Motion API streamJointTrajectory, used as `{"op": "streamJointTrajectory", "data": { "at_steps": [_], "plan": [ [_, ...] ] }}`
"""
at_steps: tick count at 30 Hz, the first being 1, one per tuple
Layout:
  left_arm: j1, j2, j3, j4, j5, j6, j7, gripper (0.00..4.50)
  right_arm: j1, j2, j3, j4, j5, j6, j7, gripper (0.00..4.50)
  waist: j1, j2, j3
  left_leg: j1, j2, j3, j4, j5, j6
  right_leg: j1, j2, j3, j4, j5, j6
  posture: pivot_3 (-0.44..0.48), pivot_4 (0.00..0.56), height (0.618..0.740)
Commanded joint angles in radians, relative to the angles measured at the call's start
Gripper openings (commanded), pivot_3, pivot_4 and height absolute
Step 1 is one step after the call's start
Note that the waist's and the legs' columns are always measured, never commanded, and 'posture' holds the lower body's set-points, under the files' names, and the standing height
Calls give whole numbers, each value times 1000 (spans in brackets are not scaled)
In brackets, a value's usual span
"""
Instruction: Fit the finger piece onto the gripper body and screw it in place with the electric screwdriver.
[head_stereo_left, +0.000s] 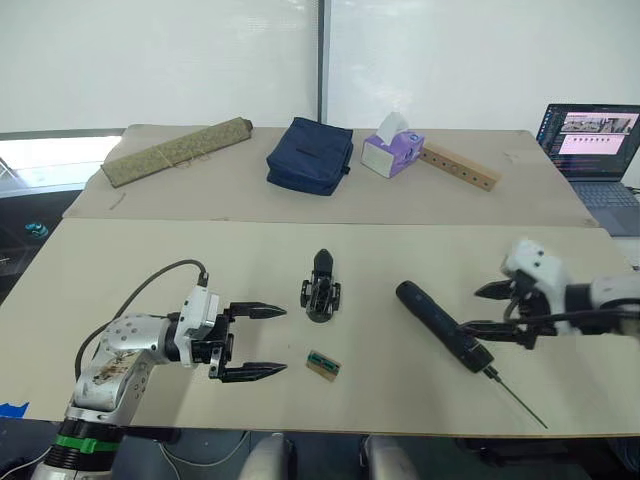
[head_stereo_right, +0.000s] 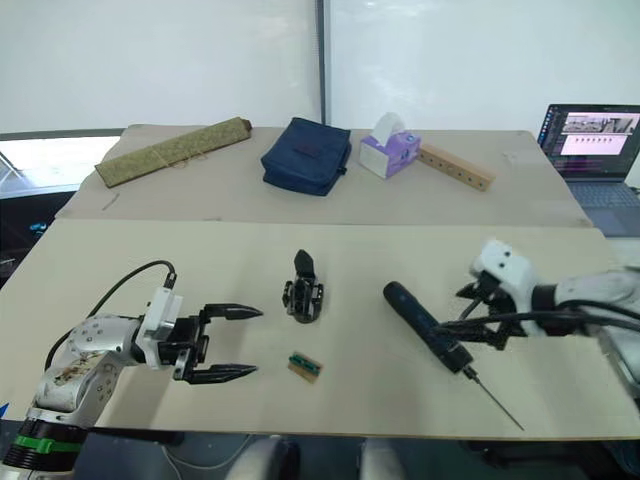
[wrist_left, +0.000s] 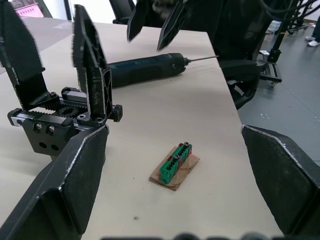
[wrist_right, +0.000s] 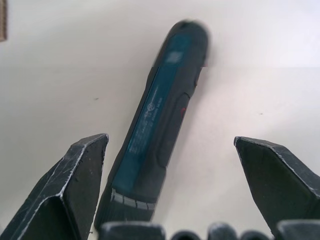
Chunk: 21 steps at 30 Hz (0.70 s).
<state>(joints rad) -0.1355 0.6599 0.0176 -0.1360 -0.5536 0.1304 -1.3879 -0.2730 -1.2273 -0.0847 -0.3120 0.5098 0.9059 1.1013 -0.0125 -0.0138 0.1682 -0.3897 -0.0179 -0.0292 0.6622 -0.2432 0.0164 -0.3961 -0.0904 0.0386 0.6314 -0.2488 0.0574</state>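
Right wrist view puts the electric screwdriver (wrist_right: 160, 115) between your right gripper's (head_stereo_left: 500, 312) spread jaws, its bit end nearest the palm and its rounded end pointing away. Neither finger touches the body yet. The step in hand looks like taking up the screwdriver, so centre the body in the gap before you close, since it lies slightly skewed toward one finger. Grip the thick part above the collar, not the thin bit, and close squarely so it does not roll on the table (head_stereo_left: 150, 270).

Well beyond the screwdriver's rounded end stands the gripper body (head_stereo_left: 320, 296), with the finger piece (head_stereo_left: 322, 264) upright at its far end; whether it is fully seated I cannot tell. Your left gripper (head_stereo_left: 250, 342) hovers beside the body with its jaws spread wide, holding nothing. Ahead of its near finger lies the small green-topped block (head_stereo_left: 323, 365). Use the left to steady the body once the bit comes in.

On the further table sit a dark blue zipped bag (head_stereo_left: 311, 155), contents hidden, and a purple tissue box (head_stereo_left: 392, 153) with one tissue standing out of its top.
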Motion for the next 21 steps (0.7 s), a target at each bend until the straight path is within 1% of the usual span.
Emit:
{"op": "streamJointTrajectory", "data": {
  "at_steps": [1, 3, 6, 9, 12, 16, 21],
  "plan": [
    [-8, -6, 0, -9, -11, -11, -5, 4500, -111, -148, 105, -64, 39, 257, 45, 4472, 0, 0, 0, 0, 0, 0, 0, 0, 0, -1, 0, 0, 0, 0, 0, 0, 150, 740],
    [-2, -8, 3, -13, -13, -10, -1, 4500, -180, -183, 170, -89, 55, 365, 42, 4472, 0, 0, 0, -1, 1, 0, 0, 0, 0, -2, -1, 0, 0, 0, -1, 0, 150, 740],
    [5, -12, -1, -17, -10, -10, -1, 4500, -339, -152, 321, -132, 61, 548, 15, 4472, -5, 0, 0, -2, 1, 1, 0, 0, 0, -5, -1, 0, 0, 1, -2, 0, 150, 740],
    [5, -25, -16, -51, -20, 17, 19, 4500, -431, -104, 438, -140, 48, 640, -31, 4472, -3, 0, 0, -5, 1, 2, 0, 0, 0, -8, -1, 1, 0, 2, -3, 0, 150, 740],
    [3, -30, -16, -87, -50, 67, 42, 4500, -483, -64, 528, -100, 13, 643, -75, 4472, 0, 0, 0, -8, 0, 2, 0, 0, 0, -10, -1, 1, 0, 2, -2, 0, 150, 740],
    [11, -1, -14, -112, -60, 94, 27, 4500, -518, -31, 635, -30, -43, 585, -95, 4472, 3, 0, 0, -11, -1, 2, 4, 0, 0, -12, -2, 1, 0, 3, 0, 0, 150, 740],
    [18, 11, -21, -129, -58, 99, 23, 4500, -506, 27, 692, 24, -60, 581, -102, 4472, 0, 0, -1, -11, 0, 2, 5, 0, 0, -12, -1, 1, 1, 3, 0, 0, 150, 740]
  ]
}}
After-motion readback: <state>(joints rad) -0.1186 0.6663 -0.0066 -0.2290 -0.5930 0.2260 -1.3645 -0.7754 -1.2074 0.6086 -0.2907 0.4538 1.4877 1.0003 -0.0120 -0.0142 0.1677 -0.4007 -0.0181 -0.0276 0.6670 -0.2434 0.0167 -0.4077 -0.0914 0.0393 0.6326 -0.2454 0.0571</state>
